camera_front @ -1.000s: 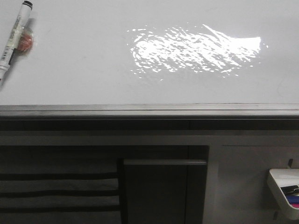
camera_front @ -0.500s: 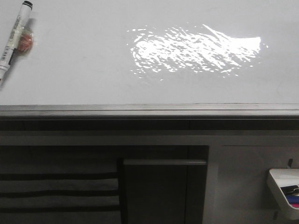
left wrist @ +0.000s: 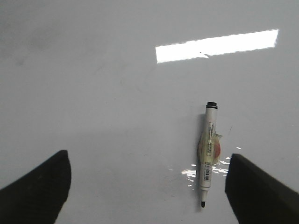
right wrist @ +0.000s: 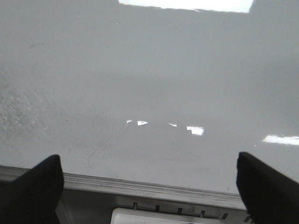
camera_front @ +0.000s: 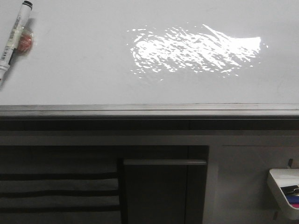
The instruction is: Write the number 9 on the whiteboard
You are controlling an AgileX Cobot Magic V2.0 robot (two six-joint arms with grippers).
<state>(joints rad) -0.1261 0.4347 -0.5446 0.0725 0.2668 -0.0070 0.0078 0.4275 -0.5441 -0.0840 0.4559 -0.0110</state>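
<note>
The whiteboard point(camera_front: 93, 70) is a glossy white board with a bright wavy glare and a dark grey edge rail point(camera_front: 149, 111). No number 9 shows on it. A white marker point(camera_front: 14, 35) with a black tip and an orange tag lies on the board at the far left; it also shows in the left wrist view point(left wrist: 207, 154), uncapped. My left gripper point(left wrist: 149, 186) is open above the board, the marker just inside its right finger. My right gripper point(right wrist: 149, 186) is open and empty over the board's edge rail point(right wrist: 149, 189). Neither gripper shows in the front view.
A small white tray point(camera_front: 286, 191) with coloured items hangs below the board at the lower right; its rim also shows in the right wrist view point(right wrist: 177, 217). Dark cabinet panels point(camera_front: 159, 186) lie under the rail.
Nothing has changed.
</note>
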